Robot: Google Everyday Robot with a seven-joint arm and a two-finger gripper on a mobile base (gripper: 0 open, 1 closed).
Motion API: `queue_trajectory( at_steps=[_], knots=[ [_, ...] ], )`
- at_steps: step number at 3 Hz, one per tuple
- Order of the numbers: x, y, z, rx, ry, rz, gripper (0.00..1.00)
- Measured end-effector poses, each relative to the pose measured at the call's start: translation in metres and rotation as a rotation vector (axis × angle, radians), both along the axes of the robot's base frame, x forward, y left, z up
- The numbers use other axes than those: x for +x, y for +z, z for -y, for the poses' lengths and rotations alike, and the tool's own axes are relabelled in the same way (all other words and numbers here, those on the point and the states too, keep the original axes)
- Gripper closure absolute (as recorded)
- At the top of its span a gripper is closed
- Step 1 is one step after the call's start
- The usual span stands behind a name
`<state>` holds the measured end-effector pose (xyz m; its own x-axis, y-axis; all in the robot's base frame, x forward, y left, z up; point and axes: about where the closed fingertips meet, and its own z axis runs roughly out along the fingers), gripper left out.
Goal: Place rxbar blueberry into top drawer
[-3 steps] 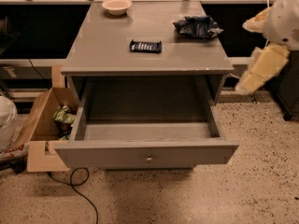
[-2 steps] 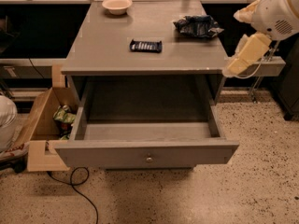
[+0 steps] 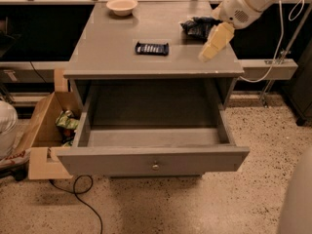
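The top drawer (image 3: 122,161) stands open nearest, its front panel well forward of the bench (image 3: 105,57) edge. On the bench the rxbar blueberry (image 3: 152,48) lies flat mid-top, bare surface on every side. The claw (image 3: 204,56) hangs to its right, near the bench's right edge; its fingers are wide apart. Beyond sit a dark bag (image 3: 196,27) and a bowl (image 3: 122,6).

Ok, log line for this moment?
gripper: above tabletop, right front, right of rxbar, apart from it | rxbar: flat on tabletop, not yet picked | drawer: open, no bar inside
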<state>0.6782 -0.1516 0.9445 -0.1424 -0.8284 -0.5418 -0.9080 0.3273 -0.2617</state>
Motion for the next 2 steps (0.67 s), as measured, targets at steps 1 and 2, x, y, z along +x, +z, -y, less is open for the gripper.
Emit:
queue_trajectory(
  at_steps=[1, 2],
  knots=[
    [0.0046, 0.0027, -0.0045, 0.003, 0.006, 0.007, 0.00],
    [0.0086, 0.0001, -0.0083, 0.015, 0.010, 0.009, 0.00]
  ],
)
